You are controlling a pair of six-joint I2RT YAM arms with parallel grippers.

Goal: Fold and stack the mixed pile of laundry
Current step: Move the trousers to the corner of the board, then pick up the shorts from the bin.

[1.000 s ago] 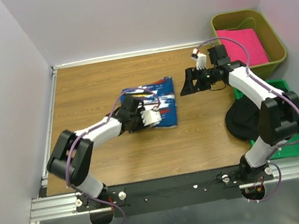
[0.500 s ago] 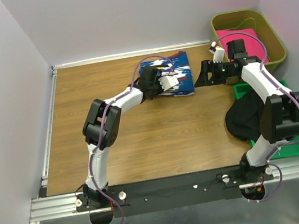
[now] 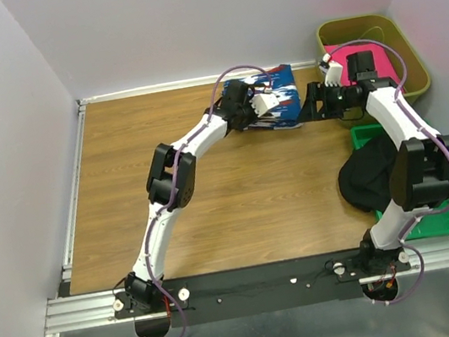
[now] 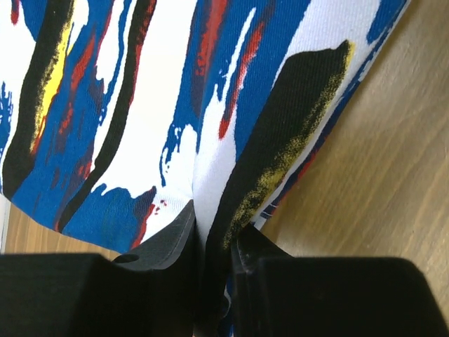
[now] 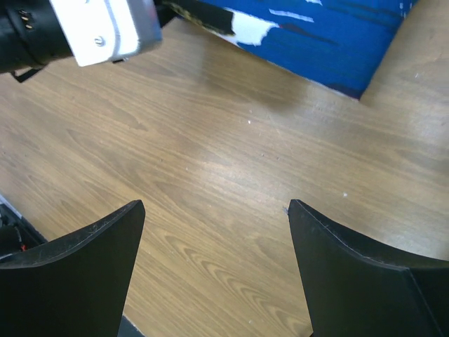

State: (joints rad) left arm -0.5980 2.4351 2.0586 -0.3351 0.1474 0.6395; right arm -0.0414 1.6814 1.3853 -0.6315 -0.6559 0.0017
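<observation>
The blue cloth (image 3: pixel 280 100) with white, red and black blotches lies folded at the back of the table, towards the right. My left gripper (image 3: pixel 262 104) is stretched far out and shut on a fold of it. In the left wrist view that fold (image 4: pixel 210 140) is pinched between the black fingers (image 4: pixel 172 239). Just right of the cloth my right gripper (image 3: pixel 310 104) stands open, and its wrist view shows only bare wood between the jaws, with the cloth's edge (image 5: pixel 330 42) beyond. The plain black garment (image 3: pixel 371 175) lies bunched at the table's right side.
An olive bin (image 3: pixel 331 32) at the back right holds a bright pink folded cloth (image 3: pixel 373 72). A green tray (image 3: pixel 440 221) sits at the right, partly under the black garment. Walls close in the table at the left, back and right.
My left arm has carried the blue cloth from the table's middle to the back right, its jaws closing tighter on it. The right gripper has drawn back to the right, still open.
</observation>
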